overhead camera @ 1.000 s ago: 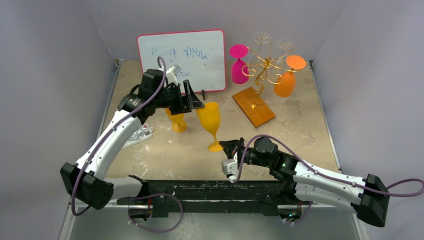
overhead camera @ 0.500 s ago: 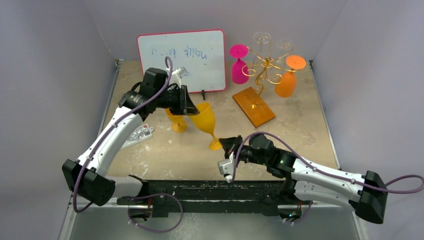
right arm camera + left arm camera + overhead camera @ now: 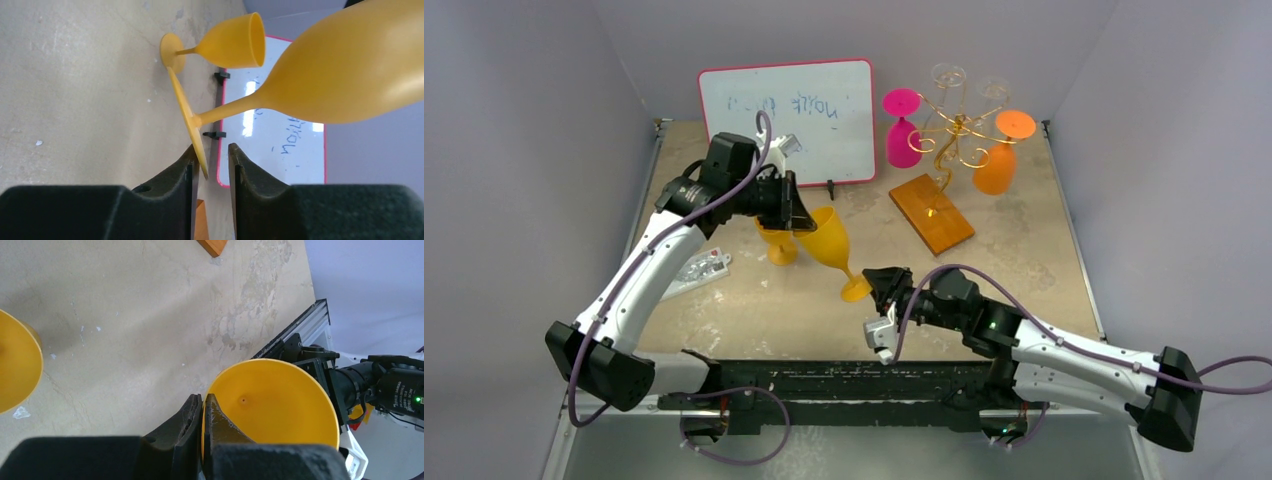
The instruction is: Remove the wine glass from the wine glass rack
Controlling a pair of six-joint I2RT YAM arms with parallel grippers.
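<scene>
A yellow wine glass (image 3: 829, 240) leans over the table, bowl to the left, its foot (image 3: 856, 290) well above the table. My left gripper (image 3: 807, 222) is shut on its rim, one finger inside the bowl (image 3: 272, 405) and one outside. My right gripper (image 3: 880, 284) is open, with the edge of the foot (image 3: 192, 130) between its fingers, against the left one. The wine glass rack (image 3: 954, 125), gold wire on a wooden base (image 3: 931, 213), stands at the back right. A pink glass (image 3: 902, 130), an orange glass (image 3: 996, 160) and clear ones hang on it.
A second yellow glass (image 3: 779, 245) stands upright just left of the held one. The red-framed whiteboard (image 3: 789, 120) stands at the back. A small grey-white object (image 3: 699, 270) lies at the left. A black rail (image 3: 854, 385) runs along the near edge.
My left gripper has closed on the glass's rim. My right gripper, shut on the foot before, has opened. The glass has tipped further left.
</scene>
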